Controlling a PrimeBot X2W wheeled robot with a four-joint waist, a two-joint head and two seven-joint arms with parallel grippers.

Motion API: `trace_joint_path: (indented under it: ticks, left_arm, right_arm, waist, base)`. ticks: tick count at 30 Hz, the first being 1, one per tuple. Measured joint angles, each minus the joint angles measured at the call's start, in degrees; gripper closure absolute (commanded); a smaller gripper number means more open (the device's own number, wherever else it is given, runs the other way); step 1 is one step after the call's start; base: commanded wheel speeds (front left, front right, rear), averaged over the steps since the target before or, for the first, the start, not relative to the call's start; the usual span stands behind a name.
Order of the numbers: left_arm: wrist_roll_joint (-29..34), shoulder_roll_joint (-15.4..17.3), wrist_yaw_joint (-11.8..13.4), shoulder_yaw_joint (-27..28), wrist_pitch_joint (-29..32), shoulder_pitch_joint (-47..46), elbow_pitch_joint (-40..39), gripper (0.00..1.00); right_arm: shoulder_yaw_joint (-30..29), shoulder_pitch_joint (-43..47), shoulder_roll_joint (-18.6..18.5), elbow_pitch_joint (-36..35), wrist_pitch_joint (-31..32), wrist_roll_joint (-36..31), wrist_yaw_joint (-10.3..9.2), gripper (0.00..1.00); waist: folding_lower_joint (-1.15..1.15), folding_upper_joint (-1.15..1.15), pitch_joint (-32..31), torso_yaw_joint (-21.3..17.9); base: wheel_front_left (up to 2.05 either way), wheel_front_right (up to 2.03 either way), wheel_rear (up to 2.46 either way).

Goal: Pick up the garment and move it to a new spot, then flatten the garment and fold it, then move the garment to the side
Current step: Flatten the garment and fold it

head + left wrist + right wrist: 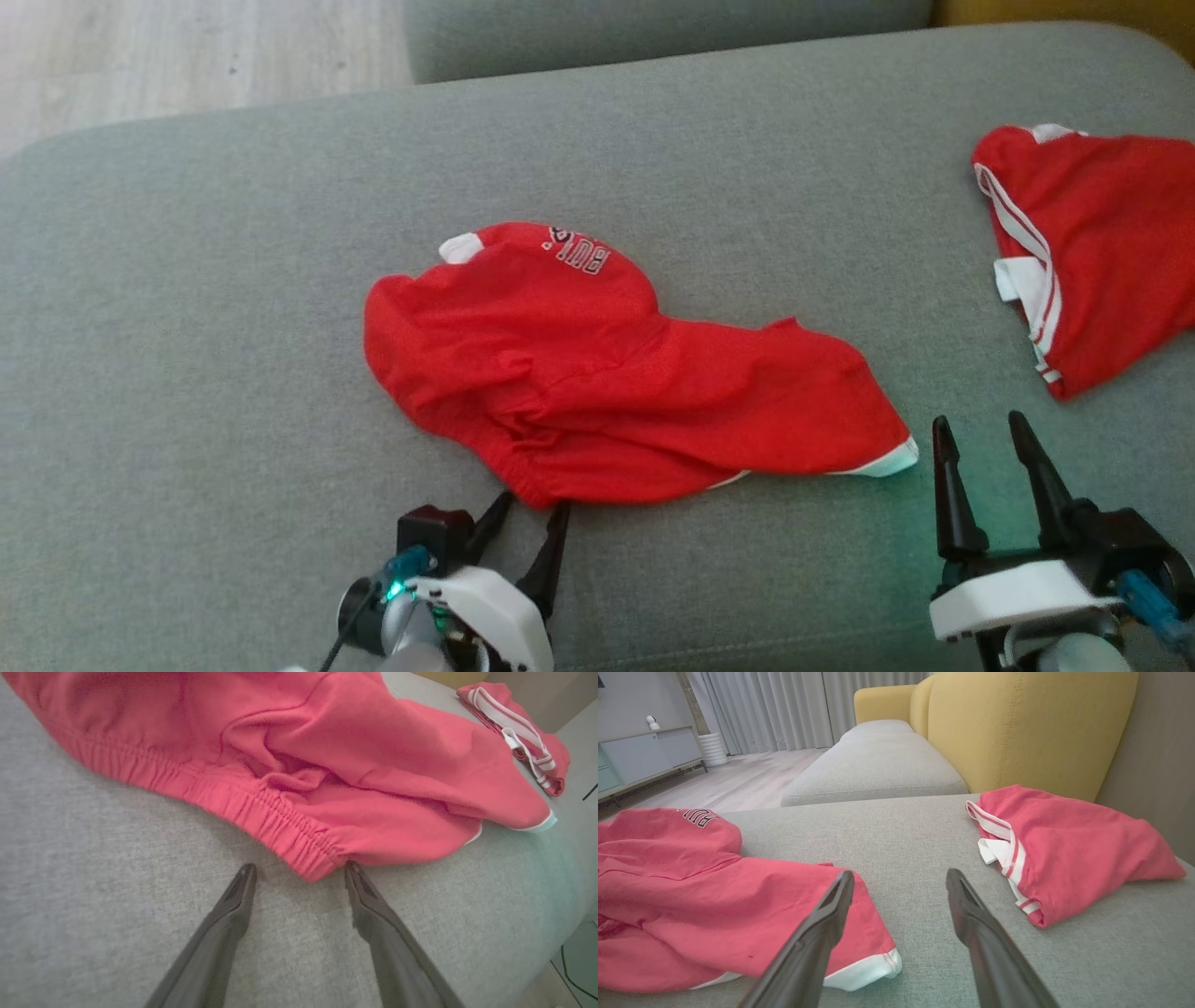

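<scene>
A crumpled red garment [597, 373] with white trim and white lettering lies in the middle of the grey cushion [187, 308]. Its gathered elastic waistband [261, 807] faces me. My left gripper [532, 509] stands open low over the cushion, its two fingertips on either side of the waistband's nearest corner [317, 868], nothing pinched between them. My right gripper [980, 429] is open too, just right of the garment's white-edged hem [864, 970], and it holds nothing.
A second red garment [1092, 252] with white stripes lies at the cushion's far right, near a yellow sofa back [1017, 728]. Another grey cushion [878, 765] lies beyond. Wooden floor [168, 56] shows at the far left past the cushion's edge.
</scene>
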Motion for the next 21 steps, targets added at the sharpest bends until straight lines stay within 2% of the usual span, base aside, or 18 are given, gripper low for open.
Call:
trace_joint_path:
  ticks: [4, 10, 11, 12, 13, 21]
  left_arm:
    - [-2.92, -0.05, 1.2, -2.05, -0.36, -3.1, 2.96, 0.0]
    - [-5.11, -0.08, 1.12, -3.77, -0.75, -5.36, 2.82, 0.02]
    - [-5.11, -0.08, 1.09, -3.83, -0.75, -5.36, 2.32, 0.37]
    - [-5.11, -0.07, 0.93, -4.08, -0.7, -5.36, 1.77, 0.83]
    - [-5.06, -0.07, 0.24, -4.37, -0.69, -5.36, 1.34, 1.0]
    - [-4.58, 0.1, -3.0, -6.82, 0.76, -7.4, -0.07, 1.0]
  right_arm:
    - [0.03, -0.55, 0.01, -0.02, 0.0, -0.09, 0.0, 0.0]
    - [0.01, -0.57, 0.0, -0.02, 0.0, -0.08, 0.0, 0.0]
    - [0.01, -0.57, 0.0, -0.02, 0.0, -0.08, 0.0, 0.0]
    - [0.01, -0.57, 0.0, -0.02, 0.0, -0.08, 0.0, 0.0]
    - [0.02, -0.58, 0.0, -0.02, 0.0, -0.07, 0.0, 0.0]
    - [-0.11, -0.6, 0.0, 0.0, 0.0, -0.04, 0.0, 0.0]
  waist:
    - [0.0, 0.0, 1.25, -1.27]
    - [0.0, 0.0, 1.89, -1.72]
    - [0.0, 0.0, 1.96, -1.7]
    - [0.0, 0.0, 2.03, -1.67]
    - [0.0, 0.0, 2.06, -1.63]
    - [0.0, 0.0, 0.96, -0.84]
  base:
    - [0.0, 0.0, 0.0]
    - [0.0, 0.0, 0.0]
    - [0.0, 0.0, 0.0]
    - [0.0, 0.0, 0.0]
    - [0.0, 0.0, 0.0]
    - [0.0, 0.0, 0.0]
